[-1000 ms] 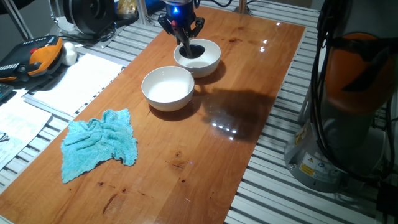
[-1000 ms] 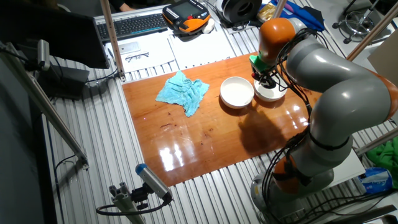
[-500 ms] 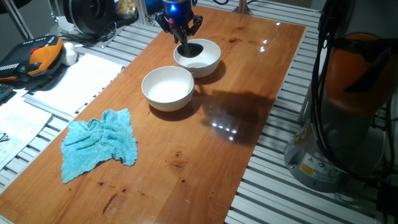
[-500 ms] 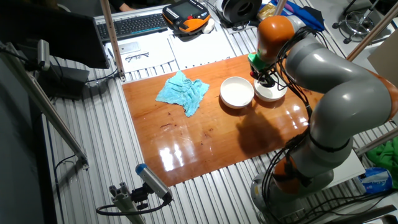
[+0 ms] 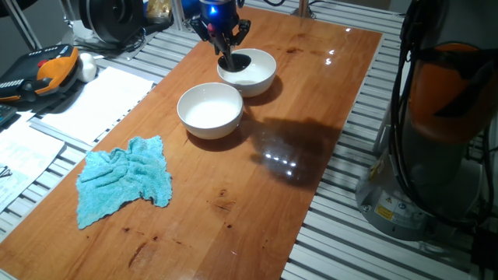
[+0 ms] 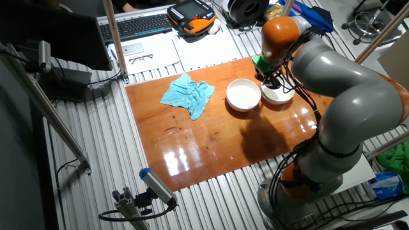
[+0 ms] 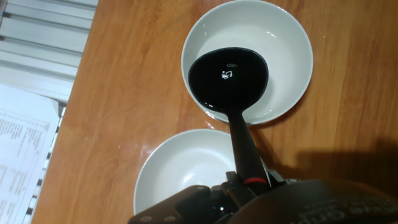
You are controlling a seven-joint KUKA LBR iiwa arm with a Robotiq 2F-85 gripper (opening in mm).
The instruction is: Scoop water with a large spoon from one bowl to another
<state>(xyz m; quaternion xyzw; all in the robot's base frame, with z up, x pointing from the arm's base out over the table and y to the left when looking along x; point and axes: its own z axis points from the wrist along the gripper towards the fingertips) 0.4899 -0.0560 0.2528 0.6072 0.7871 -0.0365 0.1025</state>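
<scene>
Claw [image 5: 226, 53] is clamped on the large spoon [image 7: 230, 84], gripping the thin handle close to its red band; hand view shows the handle running straight out of the fingers. In the other fixed view the claw [image 6: 271, 78] sits at the end of the grey and orange arm [image 6: 332, 76], over the bowls at the far side of the counter [image 5: 257, 187].

Spoon scoop hangs over the far bowl [image 5: 250, 72], inside its rim as seen from the hand view. Scoop interior is black with a small glint in the middle; cannot tell whether it touches the bowl or how much water it carries. Water in that bowl is not distinguishable against the white; only a faint glossy edge near the scoop.

Near bowl [image 5: 210, 110] stands just beside the far bowl on its near-left, rims almost touching. From the hand view the near bowl [image 7: 186, 180] lies under the spoon handle, partly hidden by the claw body. Its inside looks plain white; contents cannot be told.

A crumpled teal cloth [image 5: 124, 180] lies on the near-left part of the counter, well apart from both bowls. White paper sheets [image 5: 78, 109] sit off the counter's left edge on the slatted metal surface.
</scene>
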